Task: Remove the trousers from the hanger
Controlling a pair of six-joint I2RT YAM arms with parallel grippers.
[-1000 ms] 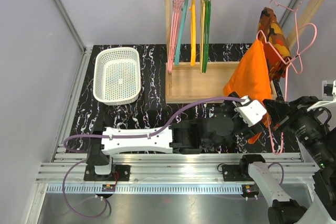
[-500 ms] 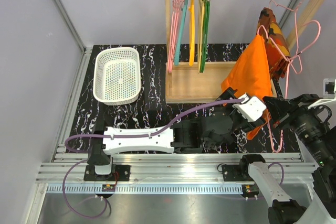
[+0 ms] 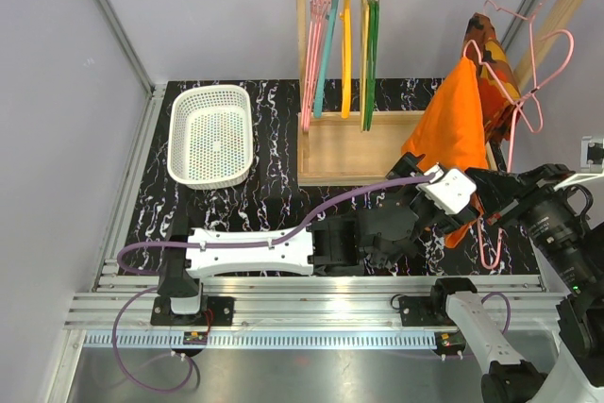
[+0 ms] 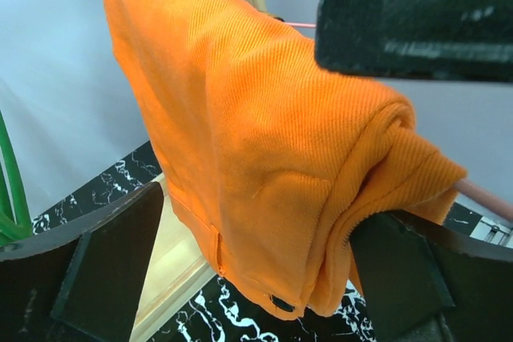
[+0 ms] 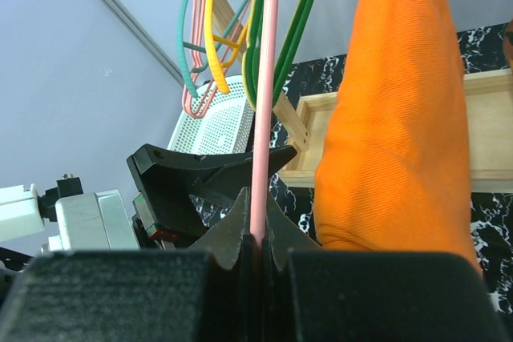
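right gripper (image 5: 258,238), clamped on the hanger (image 5: 268,78), had lifted it toward 12 o'clock; left gripper (image 4: 256,222) gaped around the trousers (image 3: 458,129), likely not yet freed.

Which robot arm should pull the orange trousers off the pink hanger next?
Left, probably. The left gripper is open with a finger on each side of the trousers, ready to close and pull. The right gripper is shut on the hanger wire, so it looks better used holding that.
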